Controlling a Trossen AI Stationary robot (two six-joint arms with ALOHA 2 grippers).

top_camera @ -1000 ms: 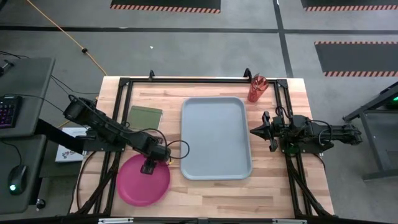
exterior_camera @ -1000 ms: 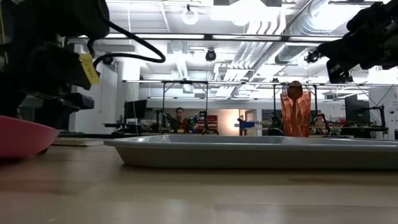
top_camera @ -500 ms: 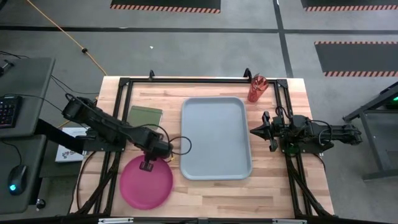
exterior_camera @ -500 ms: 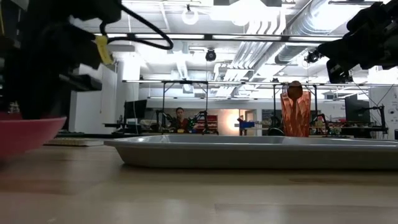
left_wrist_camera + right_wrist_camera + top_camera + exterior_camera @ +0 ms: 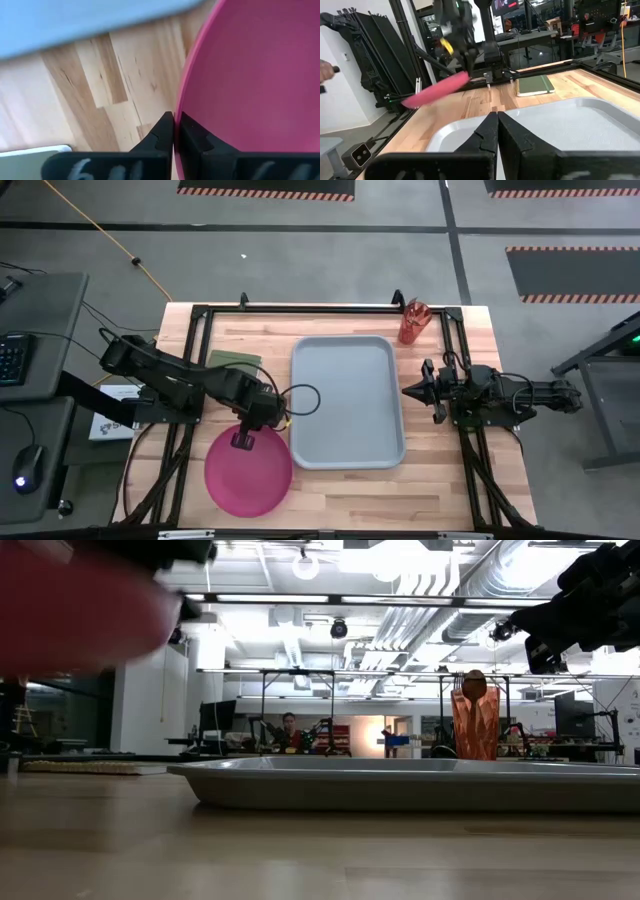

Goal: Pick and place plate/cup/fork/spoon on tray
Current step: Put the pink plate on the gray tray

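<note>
The magenta plate [image 5: 248, 472] hangs over the table's near left part, left of the grey-blue tray [image 5: 347, 400]. It also shows in the right wrist view [image 5: 437, 89] and as a red blur in the low view [image 5: 80, 600]. My left gripper [image 5: 243, 441] is shut on its rim. The red-orange ribbed cup [image 5: 411, 322] stands upright on the table at the far right, beyond the tray's far right corner, with something standing in it [image 5: 475, 685]. My right gripper [image 5: 406, 390] is shut and empty, above the tray's right edge. My left gripper pinches the plate's rim [image 5: 178, 107] between its two fingers, at the plate's far edge. The fingers come from above, pointing down. The plate is lifted clear of the table and tilted, sloping down away from the fingers toward the near edge [image 5: 415, 100].
A dark green square pad [image 5: 233, 364] lies on the table left of the tray's far end. A black frame [image 5: 300, 308] runs along the table's far and side edges. Bare wood [image 5: 400, 490] lies near the front edge.
My left gripper has gone up and toward the table's right edge, closer to the tray, and has shut on the plate's rim. The plate has been lifted clear of the table and carried along, now tilted and high in the low view.
</note>
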